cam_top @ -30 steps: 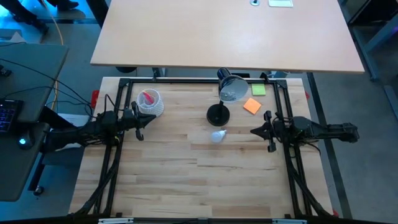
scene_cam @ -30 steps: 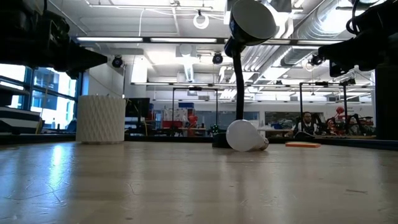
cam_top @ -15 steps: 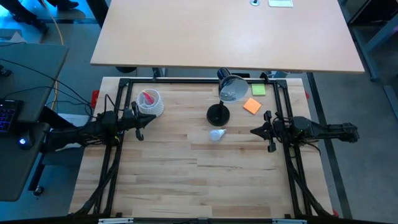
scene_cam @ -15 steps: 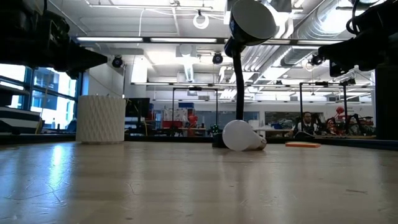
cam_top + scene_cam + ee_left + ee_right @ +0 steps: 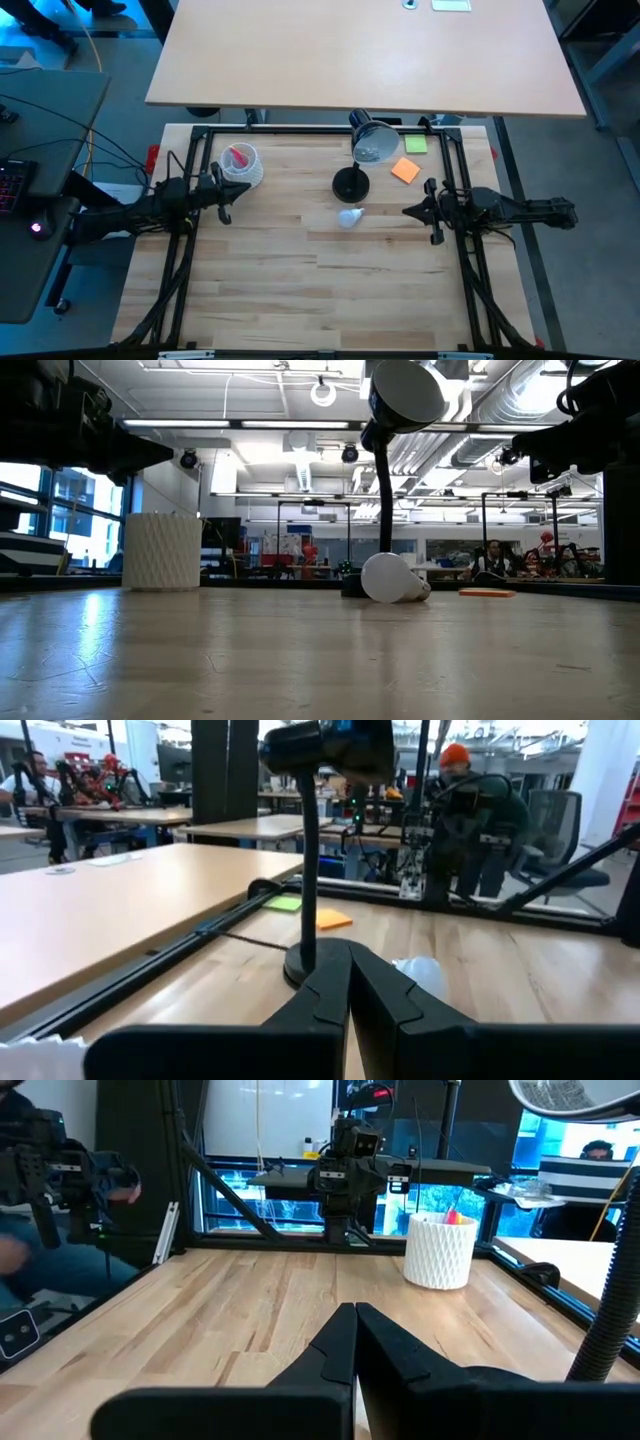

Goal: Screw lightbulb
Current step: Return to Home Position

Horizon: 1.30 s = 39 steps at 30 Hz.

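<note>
Frosted white lightbulb (image 5: 392, 578) lying sideways (silvery base), beside lamp (image 5: 350, 184), left gripper (image 5: 349, 958) and right gripper (image 5: 355, 1318) closed, empty.

Counter (image 5: 300, 280): light wood-plank top, black frame rails on the left, right and far edges. On it:
- black lamp (image 5: 350, 184), round base standing centre-far
- bulb (image 5: 349, 217) on its side, just near of the lamp base, screw end to the right
- white ribbed cup (image 5: 240, 164) upright, far-left
- orange note (image 5: 405, 171) flat, right of the lamp
- green note (image 5: 415, 144) flat, just beyond the orange one, by the far rail
</note>
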Available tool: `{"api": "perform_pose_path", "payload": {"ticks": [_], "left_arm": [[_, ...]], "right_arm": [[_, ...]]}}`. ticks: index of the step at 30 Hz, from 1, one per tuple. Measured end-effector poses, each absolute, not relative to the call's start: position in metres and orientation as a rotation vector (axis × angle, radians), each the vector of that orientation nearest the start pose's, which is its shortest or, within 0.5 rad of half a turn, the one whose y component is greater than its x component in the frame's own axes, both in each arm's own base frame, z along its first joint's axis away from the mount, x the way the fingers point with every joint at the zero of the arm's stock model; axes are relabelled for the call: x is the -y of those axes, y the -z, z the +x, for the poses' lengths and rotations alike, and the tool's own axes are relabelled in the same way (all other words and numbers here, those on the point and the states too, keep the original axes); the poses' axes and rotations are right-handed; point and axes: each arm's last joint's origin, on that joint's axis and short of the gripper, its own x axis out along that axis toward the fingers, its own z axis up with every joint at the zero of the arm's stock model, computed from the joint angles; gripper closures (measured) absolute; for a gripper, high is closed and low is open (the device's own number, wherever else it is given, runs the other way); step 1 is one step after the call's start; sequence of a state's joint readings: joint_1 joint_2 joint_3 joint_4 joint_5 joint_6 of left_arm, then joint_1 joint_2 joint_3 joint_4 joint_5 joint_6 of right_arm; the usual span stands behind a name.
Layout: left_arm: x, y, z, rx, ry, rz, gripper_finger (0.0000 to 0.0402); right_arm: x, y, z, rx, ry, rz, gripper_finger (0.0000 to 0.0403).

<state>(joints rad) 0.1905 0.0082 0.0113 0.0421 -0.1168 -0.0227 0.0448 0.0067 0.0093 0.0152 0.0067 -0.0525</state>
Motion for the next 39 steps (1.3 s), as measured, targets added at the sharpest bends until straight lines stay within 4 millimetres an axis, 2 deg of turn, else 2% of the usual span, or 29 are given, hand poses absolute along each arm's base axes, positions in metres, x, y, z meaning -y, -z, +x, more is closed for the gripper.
{"api": "perform_pose_path", "payload": {"ticks": [6, 19, 39], "left_arm": [[-0.021, -0.171, 0.095, 0.055, -0.302, -0.021, 0.0399], [-0.008, -0.172, 0.097, 0.054, -0.165, -0.024, 0.0399], [-0.008, -0.171, 0.097, 0.052, -0.164, -0.024, 0.0399]], "right_arm": [[-0.004, -0.168, 0.097, 0.018, -0.04, -0.052, 0.0402], [-0.004, -0.168, 0.097, 0.016, -0.041, -0.052, 0.0402], [-0.004, -0.167, 0.097, 0.014, -0.041, -0.052, 0.0402]]}}
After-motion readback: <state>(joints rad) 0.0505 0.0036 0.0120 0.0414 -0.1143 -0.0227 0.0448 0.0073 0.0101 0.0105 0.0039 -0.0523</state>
